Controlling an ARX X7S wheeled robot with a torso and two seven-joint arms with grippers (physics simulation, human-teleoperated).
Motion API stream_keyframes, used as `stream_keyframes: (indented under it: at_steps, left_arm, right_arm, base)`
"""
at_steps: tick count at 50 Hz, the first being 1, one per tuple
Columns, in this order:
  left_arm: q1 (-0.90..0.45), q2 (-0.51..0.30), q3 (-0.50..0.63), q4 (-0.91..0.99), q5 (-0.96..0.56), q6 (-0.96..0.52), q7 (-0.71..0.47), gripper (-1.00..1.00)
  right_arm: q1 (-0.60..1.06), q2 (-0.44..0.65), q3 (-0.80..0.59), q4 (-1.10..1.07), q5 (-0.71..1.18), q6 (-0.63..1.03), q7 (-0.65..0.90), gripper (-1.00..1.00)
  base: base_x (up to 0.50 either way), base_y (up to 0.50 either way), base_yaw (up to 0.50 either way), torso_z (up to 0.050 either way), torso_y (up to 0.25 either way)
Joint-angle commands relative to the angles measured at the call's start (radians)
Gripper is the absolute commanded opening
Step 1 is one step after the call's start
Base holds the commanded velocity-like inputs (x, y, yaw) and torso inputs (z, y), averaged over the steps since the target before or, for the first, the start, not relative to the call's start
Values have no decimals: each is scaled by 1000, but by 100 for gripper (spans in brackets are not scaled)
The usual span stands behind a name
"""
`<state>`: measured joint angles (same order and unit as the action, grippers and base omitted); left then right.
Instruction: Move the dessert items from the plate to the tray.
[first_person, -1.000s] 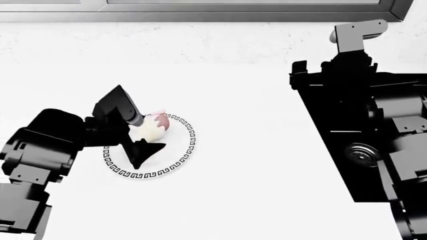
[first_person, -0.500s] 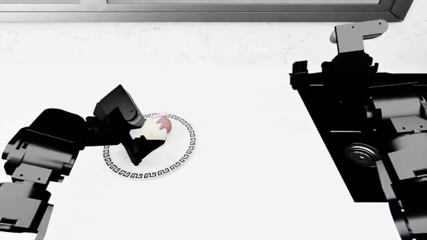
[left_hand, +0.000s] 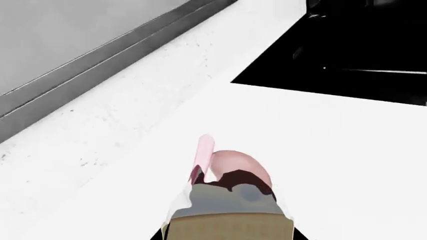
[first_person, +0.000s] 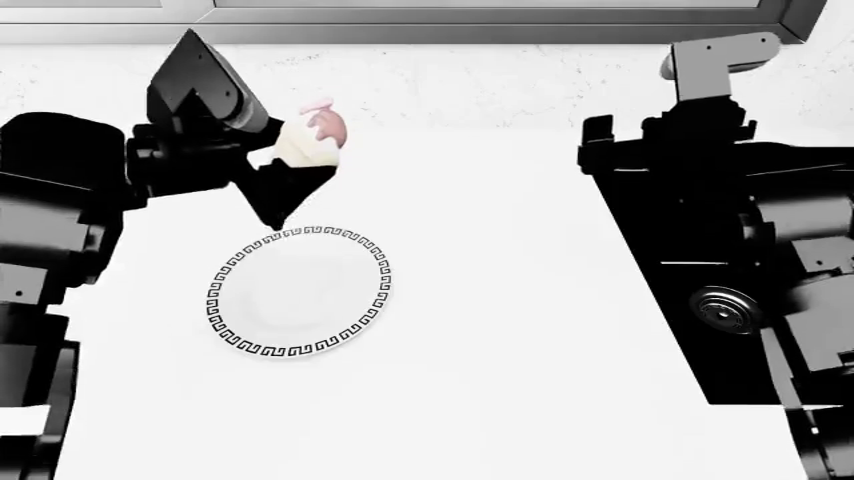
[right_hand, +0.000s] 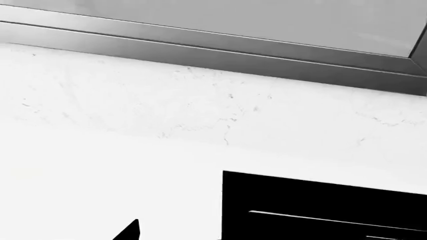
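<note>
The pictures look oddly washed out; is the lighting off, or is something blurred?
Head view: the counter is blown out to flat white with hardly any shadows, and the arms render solid black, while the plate rim stays crisp. Left wrist view: the pastry is soft-edged close up. Right wrist view: sharp, faint marbling visible.

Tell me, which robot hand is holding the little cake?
The left gripper, lifted above the plate, pinches the pink-topped pastry. The right arm holds nothing visible.
</note>
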<state>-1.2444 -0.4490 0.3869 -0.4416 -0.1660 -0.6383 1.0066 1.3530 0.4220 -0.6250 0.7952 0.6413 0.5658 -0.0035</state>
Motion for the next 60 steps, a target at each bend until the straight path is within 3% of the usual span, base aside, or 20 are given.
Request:
stream_keyframes:
  at_steps: [1, 8, 15, 28, 60]
  left_arm:
    - [31, 17, -82, 232, -49, -145, -115, -100]
    - [205, -3, -125, 480, -124, -257, -137, -100]
    - [284, 11, -138, 678, -122, -458, -262, -100]
    - [306, 21, -138, 697, -123, -482, -290, -100]
    - [301, 26, -150, 722, -148, -505, -301, -100]
  right_arm:
    - [-97, 108, 75, -433, 135, 155, 131, 100]
    - [-201, 176, 149, -729, 288, 259, 231, 100]
    - [-274, 204, 197, -883, 403, 302, 274, 100]
    - [-330, 218, 239, -985, 424, 241, 279, 100]
    - [-366, 208, 274, -977, 447, 202, 297, 100]
  base:
    - [0, 0, 0, 0, 0]
    - [0, 0, 0, 0, 0]
    - [0, 0, 0, 0, 0]
    - [0, 0, 0, 0, 0]
    - [-88, -63, 0, 0, 0]
